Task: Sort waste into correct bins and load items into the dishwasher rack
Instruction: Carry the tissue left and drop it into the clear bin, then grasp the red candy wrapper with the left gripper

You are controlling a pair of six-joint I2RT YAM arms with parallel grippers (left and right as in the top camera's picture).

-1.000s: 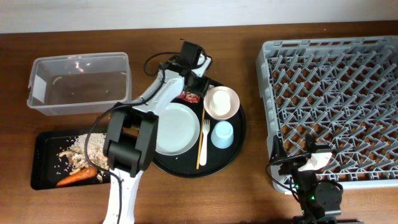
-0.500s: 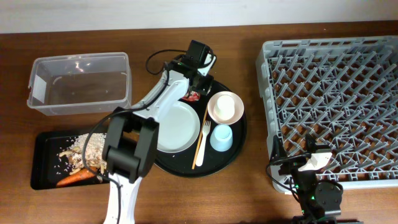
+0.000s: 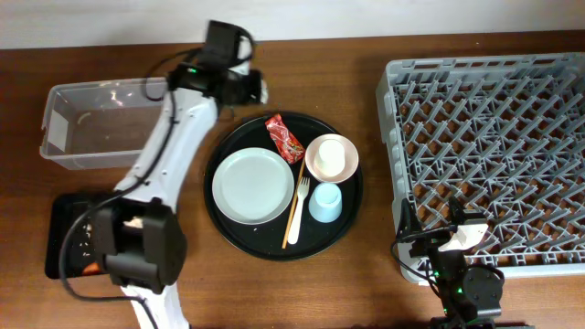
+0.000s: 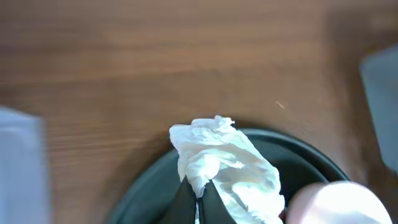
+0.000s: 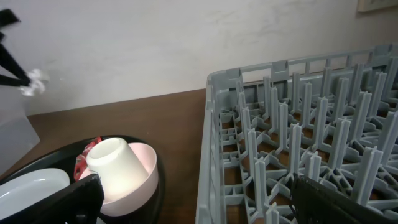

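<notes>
The left hand [image 4: 198,200] pinches a crumpled white tissue [image 4: 227,167] at twelve o'clock of the round black tray [image 3: 219,155], beside the clear tub [image 3: 114,123]. Food scraps appear binned in the shallow black tray [image 3: 64,239]. The red wrapper [image 3: 284,137], plate [image 3: 252,186], bowl [image 3: 331,157] and blue cup [image 3: 325,200] remain; the dishwasher rack [image 3: 484,146] looks empty. The right hand [image 5: 199,193] is spread.

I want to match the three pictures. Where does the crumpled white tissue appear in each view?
Overhead: the tissue is at top centre, in the left end effector, between the clear tub and the round black tray.
Left wrist: bottom centre, pinched by the dark fingers.
Right wrist: small, at the far left edge, held in the air.
Shared landmark: the round black tray shows in all three.
</notes>
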